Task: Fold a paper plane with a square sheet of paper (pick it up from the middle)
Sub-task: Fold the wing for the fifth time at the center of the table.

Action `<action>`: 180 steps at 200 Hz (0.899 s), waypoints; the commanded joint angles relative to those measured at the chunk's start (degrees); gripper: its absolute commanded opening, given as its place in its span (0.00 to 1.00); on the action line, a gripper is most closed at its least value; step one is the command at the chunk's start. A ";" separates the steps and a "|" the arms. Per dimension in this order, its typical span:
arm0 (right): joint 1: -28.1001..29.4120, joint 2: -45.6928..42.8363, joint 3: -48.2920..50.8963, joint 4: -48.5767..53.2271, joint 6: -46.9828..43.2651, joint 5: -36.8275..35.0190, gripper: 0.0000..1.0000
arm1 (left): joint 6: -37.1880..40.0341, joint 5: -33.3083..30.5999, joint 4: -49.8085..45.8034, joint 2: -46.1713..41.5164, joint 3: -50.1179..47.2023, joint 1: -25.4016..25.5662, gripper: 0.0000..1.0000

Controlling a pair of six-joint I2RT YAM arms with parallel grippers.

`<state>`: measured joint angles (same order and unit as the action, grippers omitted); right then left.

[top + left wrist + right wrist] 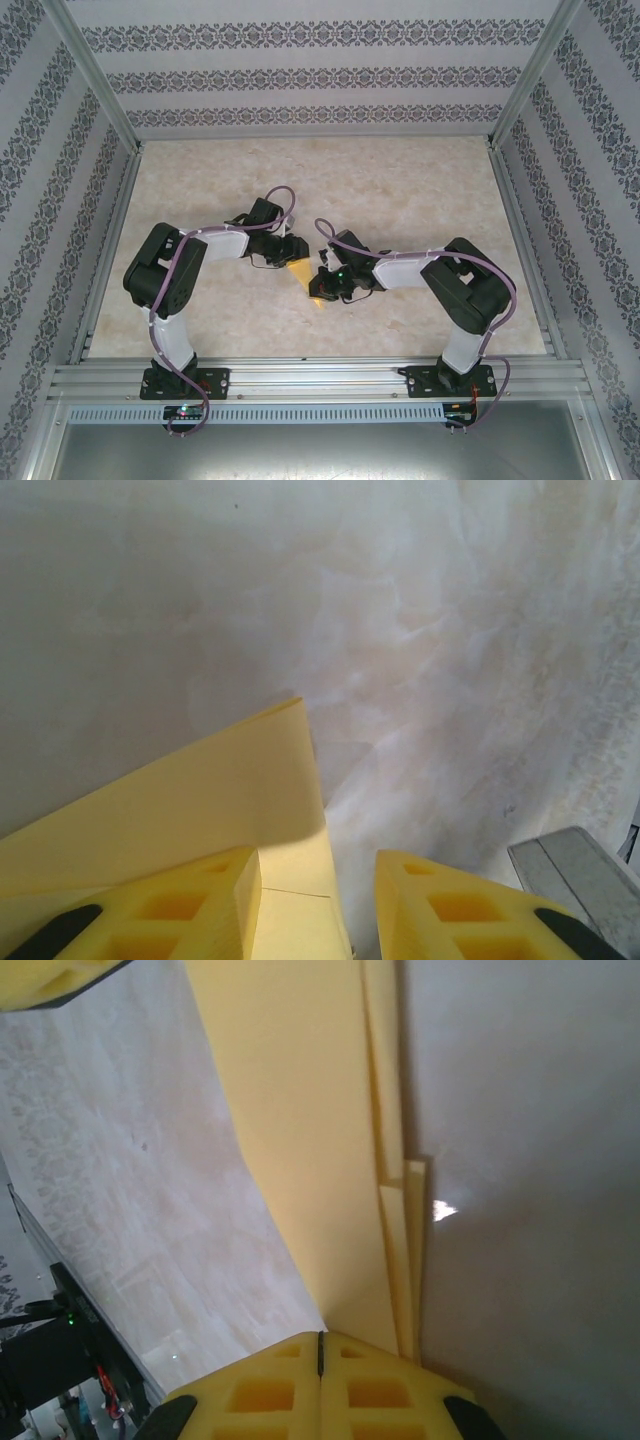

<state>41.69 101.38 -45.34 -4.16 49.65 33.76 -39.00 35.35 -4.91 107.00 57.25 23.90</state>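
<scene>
The sheet of paper (303, 276) is yellow and folded into a layered, pointed wedge, held between the two arms at mid-table. My right gripper (321, 1338) is shut on the narrow end of the paper (300, 1110), whose stacked folded edges run away from the jaws. My left gripper (318, 870) is open. The paper (200, 800) lies under and between its yellow fingers (215, 900), close against the left finger, with a crease across it. In the top view the left gripper (289, 252) and right gripper (324, 287) nearly meet over the paper.
The table top (400, 190) is pale marble, bounded by aluminium rails (320, 378) and patterned walls (310, 80). A grey metal piece (580, 875) shows at lower right in the left wrist view. Dark arm hardware with a green light (50, 1360) sits lower left in the right wrist view.
</scene>
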 commanded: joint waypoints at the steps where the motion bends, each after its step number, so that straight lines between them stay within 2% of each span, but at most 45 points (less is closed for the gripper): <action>1: 1.15 -0.18 -2.83 0.65 0.99 0.41 0.02 | 1.47 -2.90 -4.51 1.72 0.67 0.08 0.37; 26: 1.39 2.77 -3.41 1.95 0.71 -0.44 0.02 | 1.74 -3.33 -5.20 1.81 1.11 0.03 0.37; 61: 1.25 3.04 3.87 -1.15 1.64 0.49 0.03 | 1.65 -4.83 -5.82 1.80 1.20 0.07 0.36; 115: 1.51 -4.44 17.09 -11.03 7.01 3.62 0.07 | 1.74 -5.31 -6.24 2.18 1.74 -0.01 0.35; 145: 1.03 -11.16 18.79 -4.71 4.66 2.04 0.08 | 2.17 -6.14 -7.17 1.25 2.36 0.08 0.36; 160: -0.19 -16.03 18.59 -0.63 3.20 -1.35 0.09 | 2.44 -6.11 -7.90 -0.13 2.90 0.17 0.37; 170: -1.46 -19.58 18.13 1.45 2.11 -4.20 0.15 | 3.02 -6.88 -9.17 -2.36 3.37 0.79 0.40; 180: -2.36 -22.23 16.65 5.47 0.12 -8.70 0.21 | 3.66 -11.08 -13.89 -5.03 5.05 1.84 0.48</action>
<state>41.63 85.45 -27.03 -8.54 53.82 33.69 -37.56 31.90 -10.00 106.72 59.72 24.38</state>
